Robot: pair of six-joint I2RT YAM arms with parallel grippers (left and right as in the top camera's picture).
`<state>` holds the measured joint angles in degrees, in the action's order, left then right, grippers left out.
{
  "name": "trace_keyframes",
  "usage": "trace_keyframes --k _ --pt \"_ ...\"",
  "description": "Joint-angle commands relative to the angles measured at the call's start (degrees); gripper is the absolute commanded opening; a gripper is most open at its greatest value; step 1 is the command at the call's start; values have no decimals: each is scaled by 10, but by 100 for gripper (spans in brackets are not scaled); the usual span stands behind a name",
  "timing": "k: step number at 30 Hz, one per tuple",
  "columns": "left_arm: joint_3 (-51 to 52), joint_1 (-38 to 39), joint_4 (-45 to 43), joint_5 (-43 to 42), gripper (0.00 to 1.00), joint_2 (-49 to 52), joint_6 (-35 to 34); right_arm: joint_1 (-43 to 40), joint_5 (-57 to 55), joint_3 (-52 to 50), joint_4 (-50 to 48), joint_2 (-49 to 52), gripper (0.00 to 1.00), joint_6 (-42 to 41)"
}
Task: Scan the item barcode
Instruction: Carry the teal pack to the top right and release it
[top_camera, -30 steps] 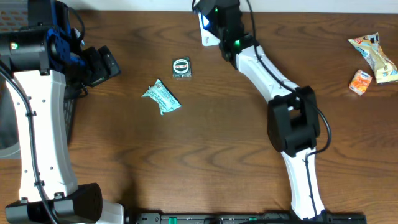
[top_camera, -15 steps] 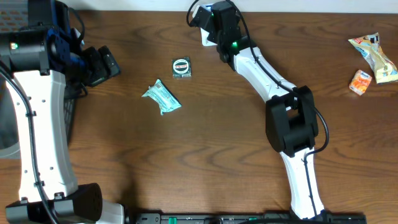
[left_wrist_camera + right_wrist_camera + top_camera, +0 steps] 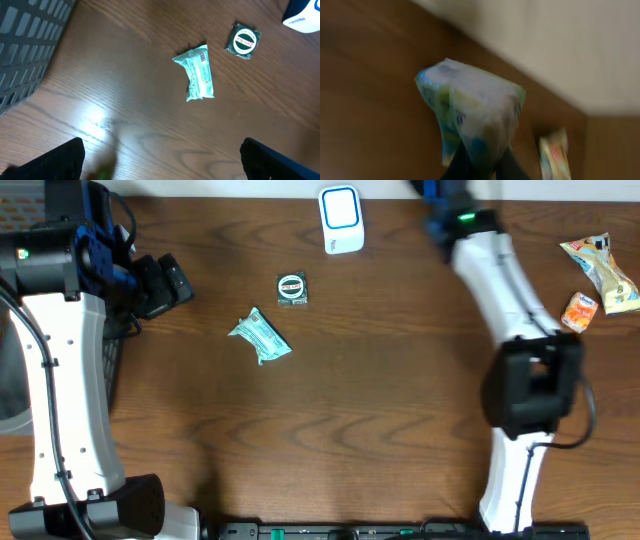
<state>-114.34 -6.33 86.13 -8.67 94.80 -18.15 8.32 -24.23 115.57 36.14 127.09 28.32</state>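
Note:
My right gripper (image 3: 478, 167) is shut on a crinkly white packet (image 3: 475, 107) with green and blue print, which stands up blurred from between the fingers. In the overhead view that gripper (image 3: 431, 192) is at the table's far edge, right of the white and blue scanner (image 3: 341, 219), which stands uncovered. My left gripper (image 3: 162, 170) hangs open and empty over bare wood near the left side (image 3: 166, 284). A teal packet (image 3: 199, 73) with its barcode up lies ahead of it.
A dark square item with a round label (image 3: 292, 288) lies near the teal packet (image 3: 260, 337). Snack packets (image 3: 602, 268) and a small orange pack (image 3: 579, 311) sit at the far right. A grey basket (image 3: 25, 45) stands at the left.
The right arm has swung from over the scanner to the right along the far edge, still holding the packet. The scanner now shows. The left arm is still.

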Motion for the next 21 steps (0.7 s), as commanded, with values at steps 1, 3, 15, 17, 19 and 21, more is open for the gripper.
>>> trace_keyframes --k 1,3,15,17,19,21 --pt "-5 -1 2 3 98 -5 1 -58 -11 -8 56 -3 1 -56" --pt "-5 -1 2 3 98 -5 1 -101 -11 -10 92 -1 1 -57" --pt "-5 -1 2 3 98 -5 1 -211 -11 -10 138 5 33 -169" --pt "-5 -1 2 3 98 -5 1 -221 -11 -11 149 5 74 -196" --pt "-5 -1 2 3 98 -5 1 -225 -10 -11 155 5 99 -213" --pt "-5 -1 2 3 98 -5 1 -225 5 -11 158 5 99 -223"
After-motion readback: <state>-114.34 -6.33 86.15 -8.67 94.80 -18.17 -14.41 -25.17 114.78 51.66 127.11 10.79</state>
